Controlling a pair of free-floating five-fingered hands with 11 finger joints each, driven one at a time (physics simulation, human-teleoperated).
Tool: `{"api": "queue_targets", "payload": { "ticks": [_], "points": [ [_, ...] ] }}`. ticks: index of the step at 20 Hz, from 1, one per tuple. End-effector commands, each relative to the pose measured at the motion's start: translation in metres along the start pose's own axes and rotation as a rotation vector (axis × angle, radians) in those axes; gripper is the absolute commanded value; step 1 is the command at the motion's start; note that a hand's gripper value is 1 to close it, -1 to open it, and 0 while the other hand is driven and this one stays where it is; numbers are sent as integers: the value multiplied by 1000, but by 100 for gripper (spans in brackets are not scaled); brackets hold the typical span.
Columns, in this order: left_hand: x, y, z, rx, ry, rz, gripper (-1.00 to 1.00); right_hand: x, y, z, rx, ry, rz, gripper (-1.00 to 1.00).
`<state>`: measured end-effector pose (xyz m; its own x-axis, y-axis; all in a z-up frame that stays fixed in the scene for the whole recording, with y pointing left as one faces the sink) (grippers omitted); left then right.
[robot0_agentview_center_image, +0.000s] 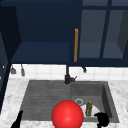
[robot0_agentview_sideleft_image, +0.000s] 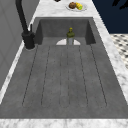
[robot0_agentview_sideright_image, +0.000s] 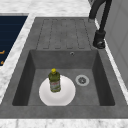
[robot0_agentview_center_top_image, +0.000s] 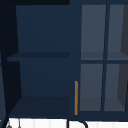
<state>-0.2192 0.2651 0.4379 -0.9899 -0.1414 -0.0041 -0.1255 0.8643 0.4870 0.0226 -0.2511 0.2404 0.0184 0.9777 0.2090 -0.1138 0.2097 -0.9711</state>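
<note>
Grey sink basin (robot0_agentview_center_image: 107, 95): bottle (robot0_agentview_center_image: 89, 108) upright on plate (robot0_agentview_sideright_image: 67, 96), just left of and beyond right hand (robot0_agentview_center_image: 102, 120), grip unreadable; left hand (robot0_agentview_center_image: 17, 122) farther off, likewise unreadable.

Green bottle on a white plate in the sink basin

The bottle (robot0_agentview_sideright_image: 54, 82), yellow-capped and labelled, stands upright on the round plate (robot0_agentview_sideright_image: 65, 96), which lies flat beside the drain.
</note>
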Motion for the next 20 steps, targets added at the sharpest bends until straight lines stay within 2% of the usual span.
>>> {"api": "queue_targets", "payload": {
  "ticks": [1, 5, 7, 9, 11, 13, 15, 16, 17, 20],
  "points": [
    [0, -1, 1, -125, -15, 10, -100, 0, 0, 0, 0, 0, 0, 0],
    [0, -1, 3, -141, -20, 8, -100, 0, 0, 0, 0, 0, 0, 0],
    [2, -1, -3, -149, -23, 22, -100, 0, 0, 0, 0, 0, 0, 0],
    [1, 8, -16, -110, -28, 25, -100, 0, 0, 0, 0, 0, 0, 0],
    [3, 14, -27, -79, -56, 15, -100, 0, 0, 0, 0, 0, 0, 0],
    [4, 19, -34, -68, -74, 11, -100, 0, 0, 0, 0, 0, 0, 0],
    [6, 22, -39, -95, -81, 11, -100, 0, 0, 0, 0, 0, 0, 0],
    [8, 25, -36, -130, -73, 13, -100, 0, 0, 0, 0, 0, 0, 0],
    [8, 26, -35, -146, -78, 10, -100, 0, 0, 0, 0, 0, 0, 0],
    [10, 28, -35, -159, -71, 11, -100, 0, 0, 0, 0, 0, 0, 0]
  ]
}}
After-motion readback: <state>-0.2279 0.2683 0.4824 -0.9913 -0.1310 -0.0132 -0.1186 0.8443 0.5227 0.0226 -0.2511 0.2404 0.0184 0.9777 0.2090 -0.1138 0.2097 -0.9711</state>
